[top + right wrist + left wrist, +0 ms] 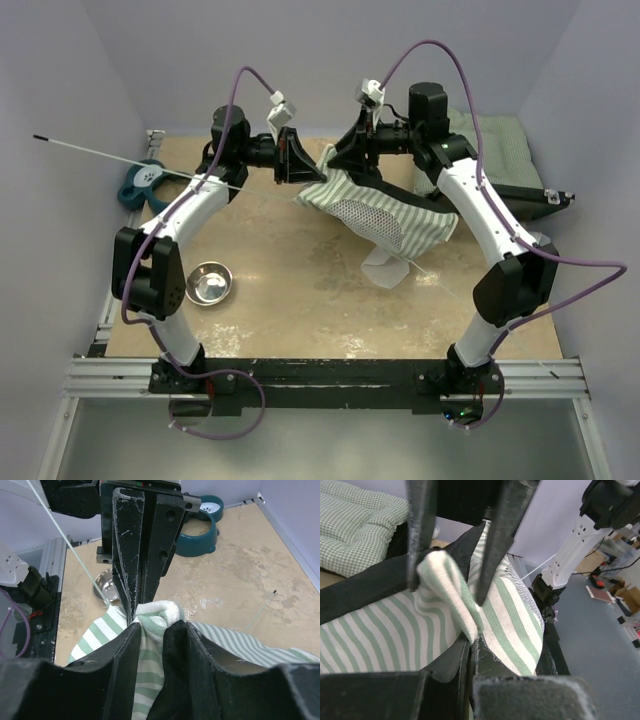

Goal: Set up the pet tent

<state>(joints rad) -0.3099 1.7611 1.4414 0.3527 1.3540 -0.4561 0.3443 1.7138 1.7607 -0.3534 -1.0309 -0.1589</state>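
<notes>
Pet tent (385,215) is held bunched at upper centre of the frame.
One fold is pinched by the closed left gripper (470,647). The right gripper (150,640) is set half-wide around it, hold unclear. Fabric could be lost if pulled before clamping. The steel bowl (209,283), lower left, is seen empty.

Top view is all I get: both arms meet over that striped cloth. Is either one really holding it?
Observer: Yes. In the left wrist view, the left end effector is shut on a fold of the tent.
Operator: And the other arm?
Observer: In the right wrist view, the right end effector has a finger on each side of that same fold. I cannot tell whether it is gripping.
</notes>
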